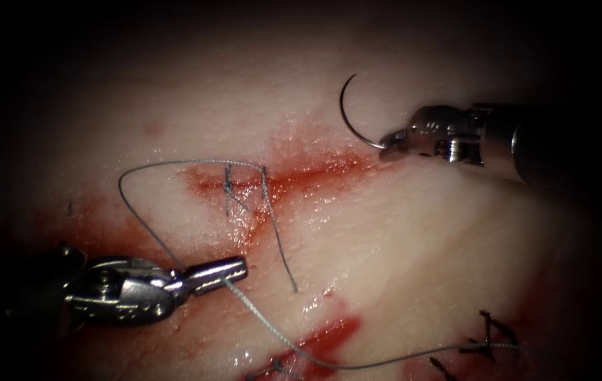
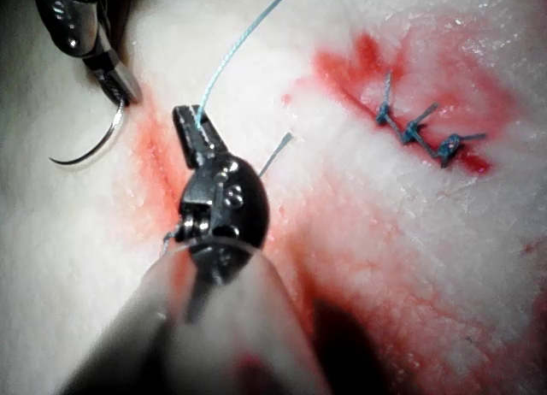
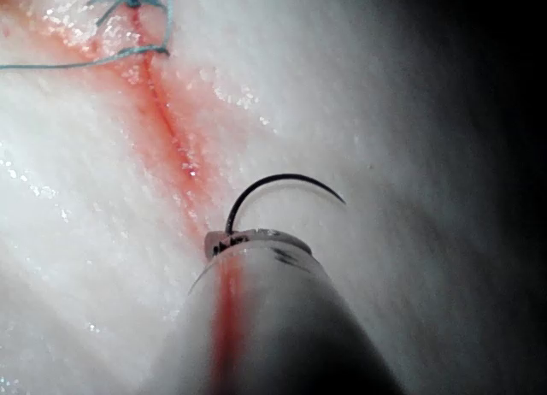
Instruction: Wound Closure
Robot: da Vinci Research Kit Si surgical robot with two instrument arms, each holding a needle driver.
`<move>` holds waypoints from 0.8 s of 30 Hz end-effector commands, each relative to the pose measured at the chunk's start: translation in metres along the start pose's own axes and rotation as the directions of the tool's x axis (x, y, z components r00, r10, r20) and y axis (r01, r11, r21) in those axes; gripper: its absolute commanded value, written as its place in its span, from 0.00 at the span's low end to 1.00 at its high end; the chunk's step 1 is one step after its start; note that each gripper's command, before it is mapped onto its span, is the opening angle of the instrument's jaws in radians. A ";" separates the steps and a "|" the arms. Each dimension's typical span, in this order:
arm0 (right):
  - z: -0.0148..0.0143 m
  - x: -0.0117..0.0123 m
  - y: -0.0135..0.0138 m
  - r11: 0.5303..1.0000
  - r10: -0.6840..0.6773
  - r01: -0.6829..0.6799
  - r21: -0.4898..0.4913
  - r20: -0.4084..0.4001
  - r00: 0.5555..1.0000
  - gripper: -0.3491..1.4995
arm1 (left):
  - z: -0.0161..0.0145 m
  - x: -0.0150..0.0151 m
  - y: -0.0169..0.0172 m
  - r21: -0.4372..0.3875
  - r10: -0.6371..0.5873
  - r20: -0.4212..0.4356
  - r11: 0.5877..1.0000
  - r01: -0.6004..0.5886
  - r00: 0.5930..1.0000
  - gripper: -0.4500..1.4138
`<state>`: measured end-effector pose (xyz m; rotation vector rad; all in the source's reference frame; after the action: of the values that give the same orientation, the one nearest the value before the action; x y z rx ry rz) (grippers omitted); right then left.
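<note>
R tool (image 1: pixel 387 144) clamped on the needle (image 1: pixel 348 118) near one end, the curve free above the tissue (image 1: pixel 420 233), not in it, just right of the cut (image 1: pixel 293 176). L tool (image 1: pixel 233 268) pinched on the thread (image 1: pixel 147 169), which loops up past a knot (image 1: pixel 228 186) to an untied stitch on the cut. Looks like knot work, I'd guess; anything further needs thread kept taut w/o snagging. L wrist view adds a finished stitch row (image 2: pixel 419 132).

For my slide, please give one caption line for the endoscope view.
Right claw holds the needle by one end, clear of the tissue; left claw holds the thread.
</note>
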<state>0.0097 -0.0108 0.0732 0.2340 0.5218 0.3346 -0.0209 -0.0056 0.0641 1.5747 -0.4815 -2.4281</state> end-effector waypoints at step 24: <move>-0.0119 -0.0041 -0.0008 0.968 0.138 -0.175 -0.181 -0.197 0.971 0.99 | -0.0022 -0.0035 -0.0020 -0.009 0.126 0.155 0.992 -0.126 0.980 0.00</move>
<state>-0.0006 -0.0123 0.0643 0.0616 0.6480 0.5592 -0.0168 -0.0035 0.0651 1.3028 -0.5854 -2.4655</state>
